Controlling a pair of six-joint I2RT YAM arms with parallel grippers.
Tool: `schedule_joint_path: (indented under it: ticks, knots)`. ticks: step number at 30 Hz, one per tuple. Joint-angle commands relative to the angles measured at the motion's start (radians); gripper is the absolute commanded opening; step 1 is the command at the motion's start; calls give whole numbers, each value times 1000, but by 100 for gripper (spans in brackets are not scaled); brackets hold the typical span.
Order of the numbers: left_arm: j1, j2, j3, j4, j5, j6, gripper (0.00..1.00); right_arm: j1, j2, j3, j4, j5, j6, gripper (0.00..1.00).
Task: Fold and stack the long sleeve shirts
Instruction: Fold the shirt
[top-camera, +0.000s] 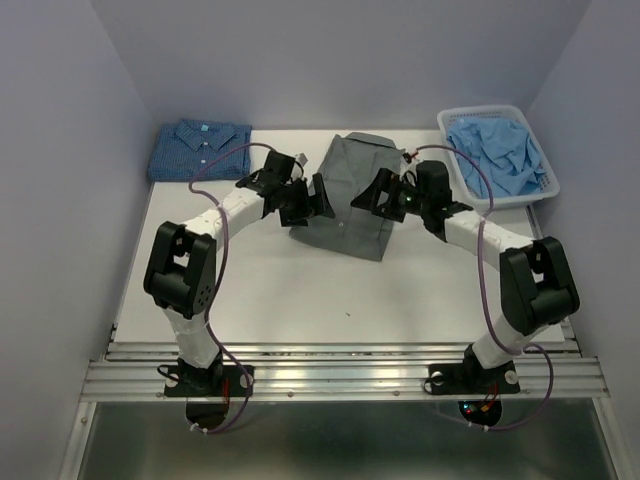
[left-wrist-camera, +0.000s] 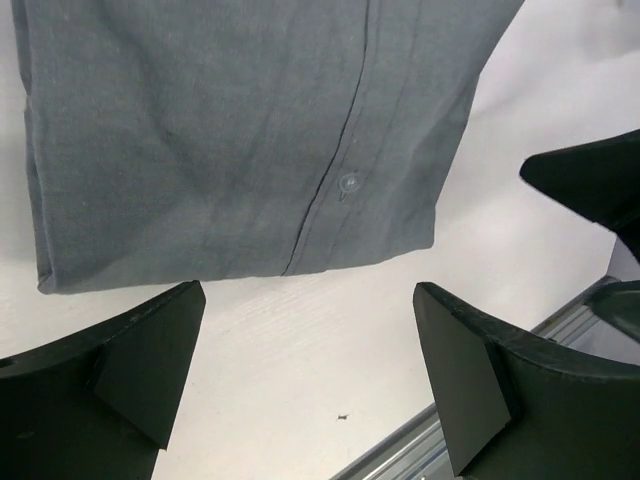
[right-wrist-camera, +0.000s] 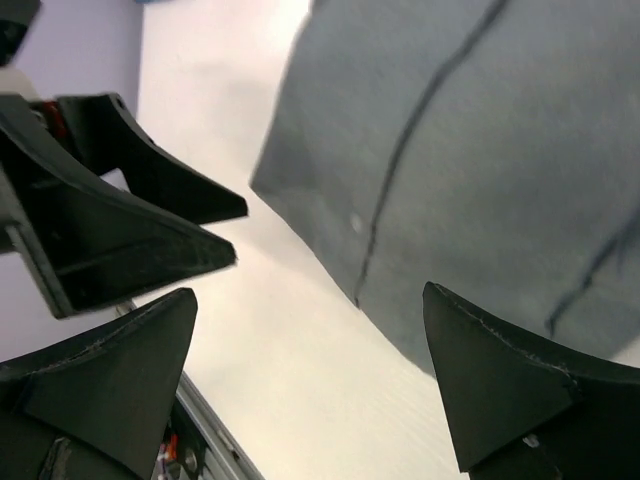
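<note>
Grey shirt (top-camera: 352, 195) folded, centre of table (top-camera: 300, 290), toward 12 o'clock. Left fingers (left-wrist-camera: 110, 390) at its 9, right fingers (right-wrist-camera: 500, 390) at its 3. Both spread wide, empty. Probably flanking it for lift onto checked shirt (top-camera: 198, 148), 10 o'clock.

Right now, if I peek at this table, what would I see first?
A folded slate-grey cloth shirt lies mid-table, with the black left end effector and right end effector open at its sides. A folded dark blue checked shirt sits far left; a pale plastic basket of crumpled light blue cloth sits far right.
</note>
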Motion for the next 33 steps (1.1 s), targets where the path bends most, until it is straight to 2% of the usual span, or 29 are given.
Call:
schedule_joint_path:
  ticks: [1,6,9,14,19,23,27,33]
  knots:
    - [12,-11,74,9,-28,14,99,3,57,138,55,-17,-30,100]
    - [39,85,152,11,-20,20,99,3,241,339,93,-95,9,100]
    - [53,145,195,11,10,23,99,13,338,398,104,-127,38,100]
    - [61,205,218,9,41,35,99,2,445,409,104,-57,39,100]
    - [94,239,154,11,43,50,99,-47,516,395,74,2,6,100]
    - [119,256,123,12,49,69,99,-72,502,299,9,54,-69,100]
    - [122,267,138,9,50,76,99,-72,450,187,23,14,-74,100]
    - [134,290,250,-40,3,101,99,55,307,-44,95,75,-5,100]
